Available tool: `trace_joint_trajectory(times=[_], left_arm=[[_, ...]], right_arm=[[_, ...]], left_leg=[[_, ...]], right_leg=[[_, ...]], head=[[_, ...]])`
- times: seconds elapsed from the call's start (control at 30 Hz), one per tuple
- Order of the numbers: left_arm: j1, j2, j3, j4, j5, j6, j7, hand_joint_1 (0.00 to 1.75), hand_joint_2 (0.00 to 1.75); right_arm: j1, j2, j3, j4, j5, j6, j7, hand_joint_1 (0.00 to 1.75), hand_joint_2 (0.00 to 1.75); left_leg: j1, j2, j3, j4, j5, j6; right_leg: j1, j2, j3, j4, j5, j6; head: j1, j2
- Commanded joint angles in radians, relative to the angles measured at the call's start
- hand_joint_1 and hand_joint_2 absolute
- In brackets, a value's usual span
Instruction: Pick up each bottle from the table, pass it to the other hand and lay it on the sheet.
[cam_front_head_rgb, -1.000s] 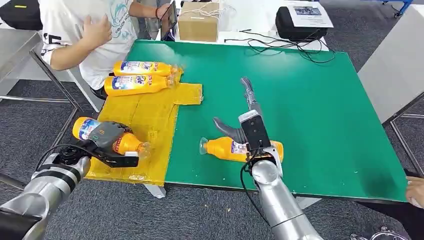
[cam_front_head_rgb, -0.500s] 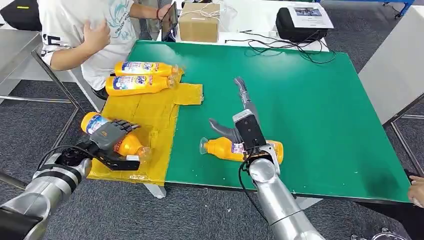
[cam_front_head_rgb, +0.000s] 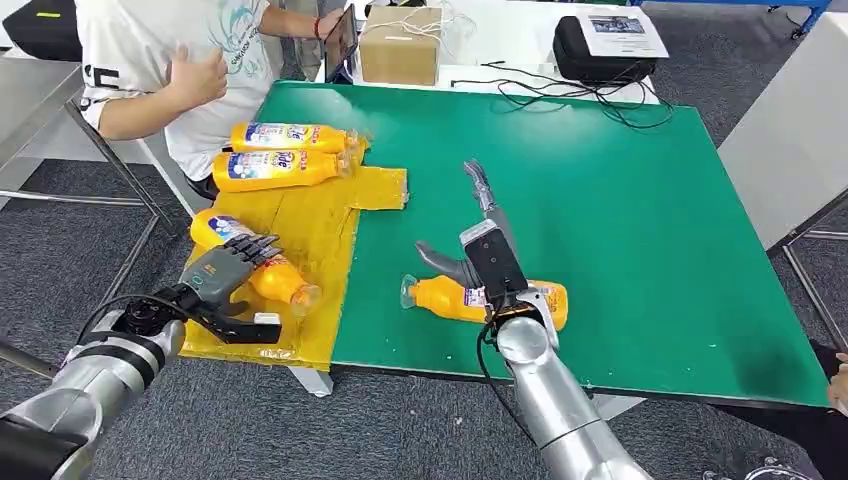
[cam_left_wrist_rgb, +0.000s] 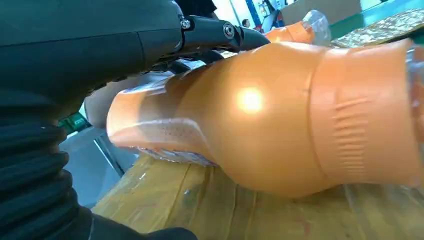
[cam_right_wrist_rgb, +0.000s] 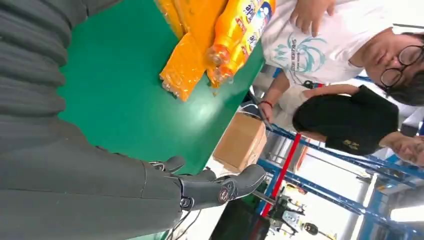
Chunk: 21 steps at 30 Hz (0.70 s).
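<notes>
Four orange bottles, one under the left hand

Two orange bottles (cam_front_head_rgb: 290, 137) lie side by side at the far end of the yellow sheet (cam_front_head_rgb: 300, 235), which covers the left edge of the green tabletop (cam_front_head_rgb: 620, 200). The left hand (cam_front_head_rgb: 228, 275) is open over a third bottle (cam_front_head_rgb: 262, 270) with its fingers (cam_front_head_rgb: 256, 249) spread above the body, low over the sheet's near part. A fourth bottle (cam_front_head_rgb: 450, 297) lies on the tabletop just under the right hand (cam_front_head_rgb: 480, 245), whose fingers are spread straight and hold nothing. A person in a white shirt (cam_front_head_rgb: 160, 60) stands beside the sheet.

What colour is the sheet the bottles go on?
Yellow-orange sheet, clearest in the head view.
</notes>
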Motion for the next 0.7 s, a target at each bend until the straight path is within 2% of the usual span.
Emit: trace_joint_trajectory(times=[0.03, 0.33, 0.53, 0.7], left_arm=[[0.045, -0.034, -0.018, 0.030, 0.042, 0.001, -0.037, 0.00, 1.75], [0.062, -0.033, 0.006, 0.009, 0.094, 0.001, -0.066, 0.00, 1.75], [0.105, -0.022, 0.091, -0.065, 0.228, -0.039, -0.150, 0.00, 1.75], [0.105, -0.022, 0.091, -0.065, 0.228, -0.039, -0.150, 0.00, 1.75]], right_arm=[[-0.043, -0.021, 0.019, 0.066, 0.003, 0.005, 0.003, 0.00, 1.75], [-0.041, -0.022, 0.015, 0.069, 0.011, 0.005, 0.008, 0.00, 1.75], [-0.035, -0.027, 0.007, 0.071, 0.015, -0.001, 0.015, 0.00, 1.75], [-0.035, -0.027, 0.007, 0.071, 0.015, -0.001, 0.015, 0.00, 1.75]], left_leg=[[0.001, 0.003, 0.007, 0.000, -0.003, -0.001], [-0.001, 0.002, 0.005, -0.002, -0.002, 0.000], [0.000, 0.001, 0.004, -0.001, -0.001, 0.000], [0.000, 0.002, 0.004, -0.001, -0.002, -0.001]], right_leg=[[0.001, 0.003, 0.006, 0.000, -0.003, -0.002], [-0.001, 0.002, 0.004, -0.001, -0.001, -0.001], [0.000, 0.001, 0.003, -0.001, -0.001, -0.001], [0.000, 0.001, 0.003, 0.000, -0.002, -0.001]], head=[[0.000, 0.000], [0.000, 0.000], [0.000, 0.000], [0.000, 0.000]])
